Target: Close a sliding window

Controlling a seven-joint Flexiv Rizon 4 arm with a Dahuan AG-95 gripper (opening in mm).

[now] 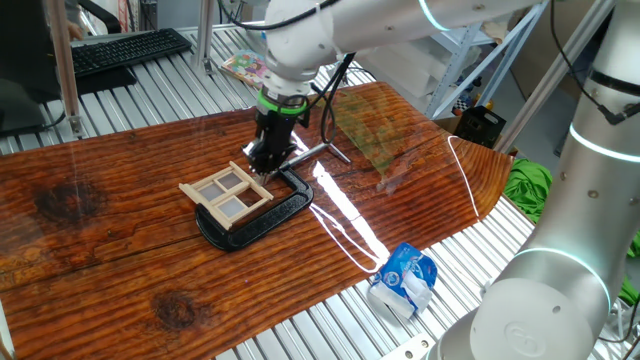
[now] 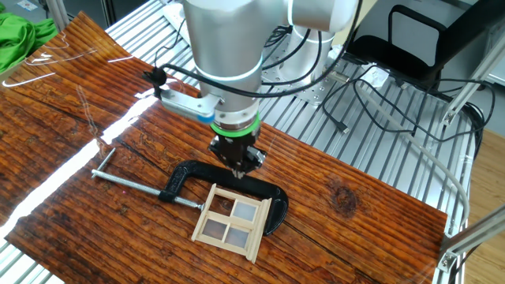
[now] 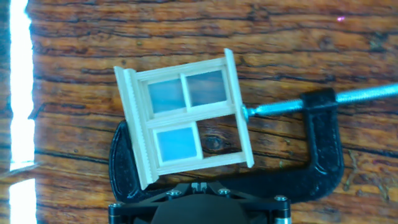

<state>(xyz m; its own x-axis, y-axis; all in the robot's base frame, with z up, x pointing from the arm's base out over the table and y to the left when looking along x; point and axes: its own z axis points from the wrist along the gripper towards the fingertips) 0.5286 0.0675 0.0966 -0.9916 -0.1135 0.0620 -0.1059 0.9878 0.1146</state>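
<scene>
The sliding window [image 1: 226, 194] is a small pale-wood frame lying flat on the wooden table, held by a black C-clamp [image 1: 262, 216]. In the hand view the window [image 3: 186, 118] shows two panes above and one blue pane at lower left, with bare table showing through the lower right opening. My gripper [image 1: 264, 166] hangs just over the window's edge nearest the clamp's arch, fingers pointing down and pressed together on nothing. It also shows in the other fixed view [image 2: 238, 170] and at the bottom of the hand view [image 3: 199, 185].
The clamp's screw rod [image 2: 130, 183] sticks out sideways. A crumpled white-and-blue bag [image 1: 404, 280] lies at the table's near edge. A clear plastic sheet [image 1: 372, 132] lies behind the arm. A green cloth [image 1: 530, 186] and a keyboard [image 1: 130, 48] lie off the table.
</scene>
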